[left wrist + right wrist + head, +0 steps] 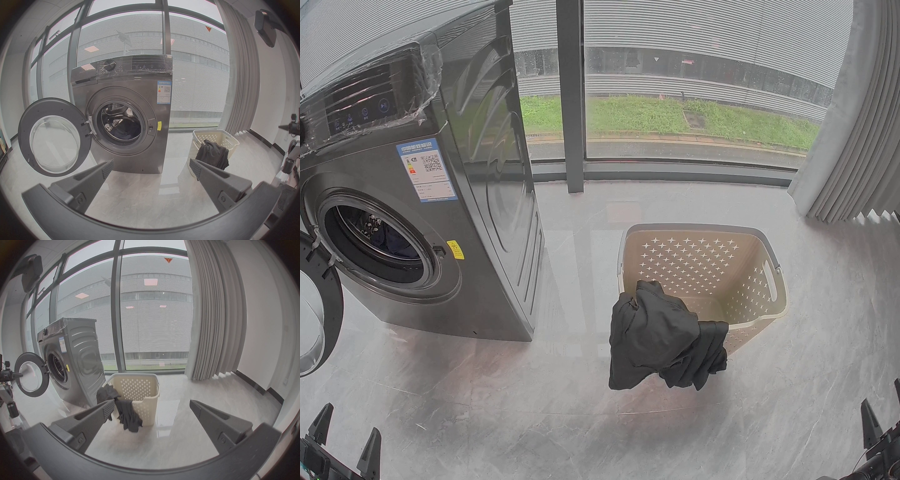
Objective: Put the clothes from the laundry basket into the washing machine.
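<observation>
**Black garment left on the basket rim; drum partly loaded**

A black garment is draped over the near rim of the cream laundry basket, hanging partly inside and partly down the outer wall towards the floor. The basket is set on the floor towards its far edge by the window, just beside the right flank of the washing machine. The machine's door is swung fully open to the left, and dark clothing is seen lying in the drum, so part of the load is judged to be in already. The draped garment is judged to be what is left to carry across.

The left gripper and the right gripper are held low at the near edge of the floor, well apart from the basket. The fingers of both are spread wide and nothing is held.

Open floor is seen between the grippers, the basket and the drum mouth. The open door at the left, the machine's front corner beside the basket and the curtain at the far right corner are the edges to be minded.
</observation>
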Controlling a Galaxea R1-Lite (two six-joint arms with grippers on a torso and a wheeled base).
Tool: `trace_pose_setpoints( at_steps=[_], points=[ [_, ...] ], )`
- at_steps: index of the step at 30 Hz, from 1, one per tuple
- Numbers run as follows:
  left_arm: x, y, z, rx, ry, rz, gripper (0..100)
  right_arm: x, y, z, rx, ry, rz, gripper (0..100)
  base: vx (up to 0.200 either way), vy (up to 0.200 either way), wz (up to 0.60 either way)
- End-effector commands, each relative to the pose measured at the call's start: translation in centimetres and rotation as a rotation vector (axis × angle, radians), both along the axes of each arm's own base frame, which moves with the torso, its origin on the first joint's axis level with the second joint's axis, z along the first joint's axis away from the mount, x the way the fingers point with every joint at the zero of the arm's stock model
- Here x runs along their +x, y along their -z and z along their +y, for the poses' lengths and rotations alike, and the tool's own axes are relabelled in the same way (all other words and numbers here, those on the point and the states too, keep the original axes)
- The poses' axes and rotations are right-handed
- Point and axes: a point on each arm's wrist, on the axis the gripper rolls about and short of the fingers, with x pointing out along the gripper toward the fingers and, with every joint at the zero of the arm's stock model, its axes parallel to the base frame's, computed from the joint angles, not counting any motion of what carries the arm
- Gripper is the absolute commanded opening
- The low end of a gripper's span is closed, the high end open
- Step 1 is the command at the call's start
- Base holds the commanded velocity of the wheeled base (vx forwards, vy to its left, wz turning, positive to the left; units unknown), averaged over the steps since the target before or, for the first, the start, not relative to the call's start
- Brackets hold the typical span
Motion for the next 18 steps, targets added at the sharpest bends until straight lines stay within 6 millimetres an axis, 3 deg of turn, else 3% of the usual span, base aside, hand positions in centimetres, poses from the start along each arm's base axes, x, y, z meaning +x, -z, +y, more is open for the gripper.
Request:
trace_pose_setpoints(
  at_steps=[1,2,4,8,11,18],
  points=[
    [0.0,0.5,0.0,-0.001,0.000,0.003,100,-1.2,-4.5,0.0,-0.005,-0.004,-0.154,100,0.000,0.000,0.00],
    [0.0,0.5,0.0,0.001,0.000,0.003,100,-0.9,-6.3,0.0,-0.009,-0.015,-0.121,100,0.000,0.000,0.00],
    [0.0,0.5,0.0,0.001,-0.001,0.003,100,0.0,-7.2,0.1,-0.009,-0.047,-0.020,100,0.000,0.000,0.00],
    [0.0,0.5,0.0,0.001,-0.001,0.003,100,3.6,-6.4,0.3,0.041,-0.154,0.298,100,0.000,0.000,0.00],
    [0.0,0.5,0.0,-0.001,0.000,0.003,100,6.2,-5.9,0.5,0.188,-0.196,0.481,100,0.000,0.000,0.00],
    [0.0,0.5,0.0,0.001,0.000,0.003,100,12.4,-5.2,1.3,0.247,-0.254,0.631,100,0.000,0.000,0.00]
  ],
)
